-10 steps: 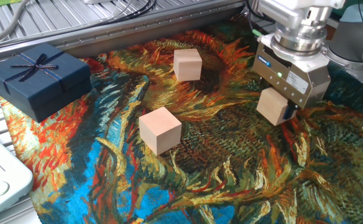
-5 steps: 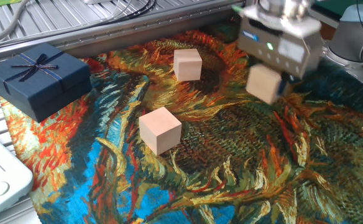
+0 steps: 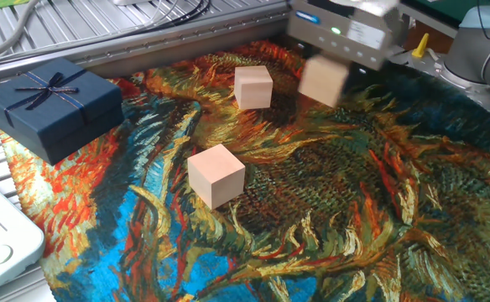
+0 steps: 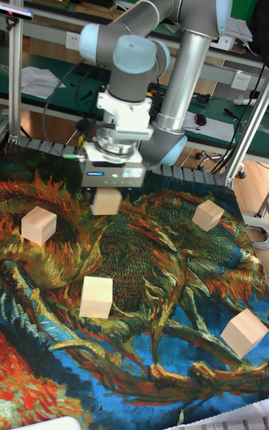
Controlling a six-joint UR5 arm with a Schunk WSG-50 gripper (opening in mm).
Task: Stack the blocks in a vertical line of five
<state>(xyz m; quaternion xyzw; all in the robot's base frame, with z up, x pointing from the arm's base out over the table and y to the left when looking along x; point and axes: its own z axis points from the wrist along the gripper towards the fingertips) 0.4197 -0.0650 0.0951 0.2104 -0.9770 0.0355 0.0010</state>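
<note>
Tall fixed view shows you the gripper with its jaws pinching one block clear of the patterned cloth (blurred in the fixed view); four more blocks lie apart on the cloth, none stacked, one just beside the held one

The blocks, such as the one at the cloth's middle, the far one and the one carried under the gripper, are all plain pale beige with no markings. The tablecloth beneath them is a swirling painted pattern of orange, red, yellow, dark green and bright blue. The gift box is dark blue with a thin ribbon of the same tone, and the arm is grey with light blue joint caps.
</note>
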